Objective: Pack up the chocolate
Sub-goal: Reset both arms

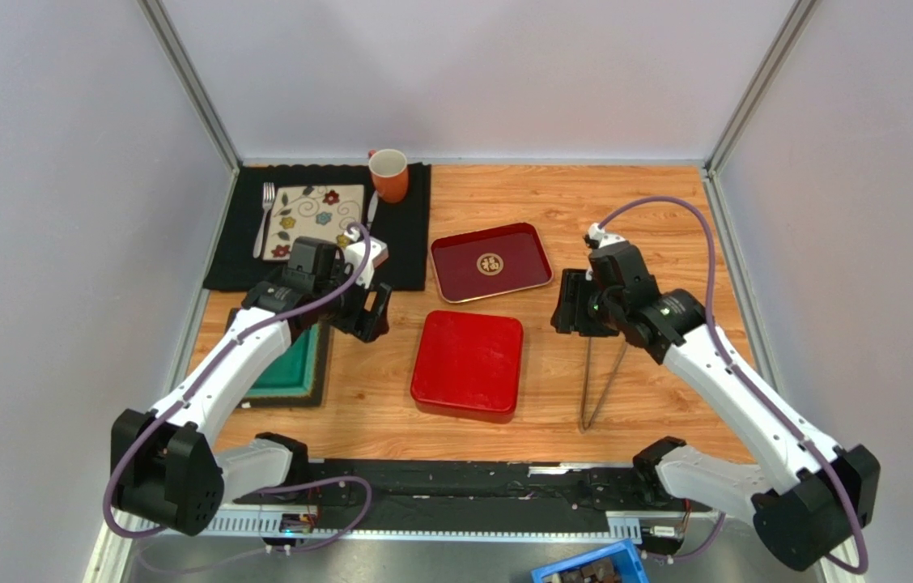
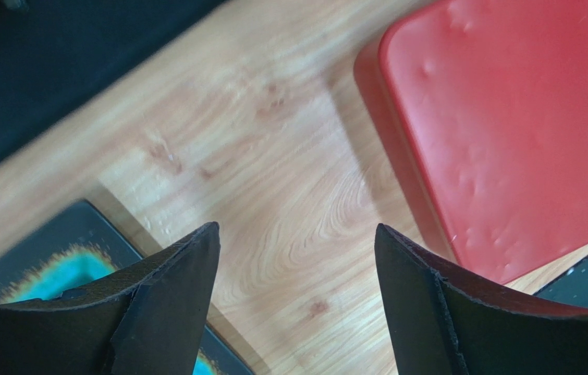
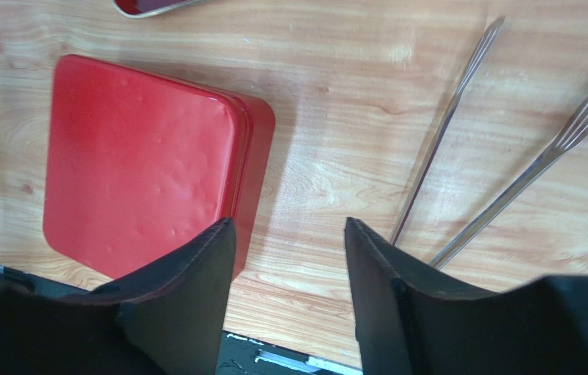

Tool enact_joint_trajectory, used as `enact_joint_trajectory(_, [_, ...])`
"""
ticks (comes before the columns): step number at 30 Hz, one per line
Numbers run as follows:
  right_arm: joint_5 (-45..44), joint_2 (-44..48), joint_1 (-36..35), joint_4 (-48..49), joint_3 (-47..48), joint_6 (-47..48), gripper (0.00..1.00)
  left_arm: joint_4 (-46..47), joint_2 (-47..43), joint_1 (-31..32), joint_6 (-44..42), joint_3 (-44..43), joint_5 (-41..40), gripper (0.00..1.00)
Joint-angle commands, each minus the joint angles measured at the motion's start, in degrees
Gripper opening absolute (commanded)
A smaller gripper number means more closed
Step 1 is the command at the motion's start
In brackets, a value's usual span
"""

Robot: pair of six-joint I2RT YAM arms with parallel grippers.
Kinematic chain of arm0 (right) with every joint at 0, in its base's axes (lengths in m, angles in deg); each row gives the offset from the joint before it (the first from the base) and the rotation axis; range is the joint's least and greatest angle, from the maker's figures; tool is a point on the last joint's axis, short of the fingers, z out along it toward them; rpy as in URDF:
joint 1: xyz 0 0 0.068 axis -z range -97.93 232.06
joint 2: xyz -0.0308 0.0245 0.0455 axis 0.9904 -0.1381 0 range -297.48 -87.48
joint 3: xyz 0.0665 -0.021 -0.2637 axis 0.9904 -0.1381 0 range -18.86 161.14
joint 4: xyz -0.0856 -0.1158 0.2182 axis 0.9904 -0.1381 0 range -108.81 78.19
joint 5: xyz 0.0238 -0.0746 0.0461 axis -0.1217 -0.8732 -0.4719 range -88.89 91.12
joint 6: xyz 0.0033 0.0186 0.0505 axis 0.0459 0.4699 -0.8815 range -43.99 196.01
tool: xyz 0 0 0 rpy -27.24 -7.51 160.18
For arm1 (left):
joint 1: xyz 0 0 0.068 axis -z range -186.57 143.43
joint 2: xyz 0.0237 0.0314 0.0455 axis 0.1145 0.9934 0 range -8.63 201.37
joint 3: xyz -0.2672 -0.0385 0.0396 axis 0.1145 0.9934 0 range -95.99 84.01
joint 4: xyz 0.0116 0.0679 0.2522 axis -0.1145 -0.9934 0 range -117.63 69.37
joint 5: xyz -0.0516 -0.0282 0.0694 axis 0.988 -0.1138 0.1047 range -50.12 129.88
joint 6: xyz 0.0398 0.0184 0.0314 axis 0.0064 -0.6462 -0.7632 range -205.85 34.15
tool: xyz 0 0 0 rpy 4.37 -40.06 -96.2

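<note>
No chocolate shows in any view. A red box [image 1: 468, 362] [image 2: 524, 133] [image 3: 140, 164] lies in the middle of the table, its smooth lid on. My left gripper [image 1: 370, 313] [image 2: 297, 226] hovers just left of the box over bare wood, open, nothing between its fingers. My right gripper [image 1: 571, 310] [image 3: 289, 221] hangs to the right of the box, beside its right edge, also open and empty.
A dark red tray with a gold emblem [image 1: 492, 261] sits behind the box. Metal tongs [image 1: 601, 383] [image 3: 446, 125] lie to the right. A teal dish [image 1: 291, 364] [image 2: 70, 269] sits at the left. A black mat [image 1: 407, 225] holds a mug [image 1: 389, 174], a fork [image 1: 266, 219] and a floral plate [image 1: 318, 207].
</note>
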Motion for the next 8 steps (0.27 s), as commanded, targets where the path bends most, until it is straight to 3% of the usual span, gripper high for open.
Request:
enact_joint_trajectory(1, [0.3,4.6,0.3,1.5,2.1,4.5,0.66,1.7,-3.1,-1.6,-1.7,3.8,-1.0,0.82])
enact_joint_trajectory(8, [0.6,9.0,0.2,1.0,1.6,4.6,0.74,0.9,-5.7,-3.5,-2.2,4.8,-0.7,0.84])
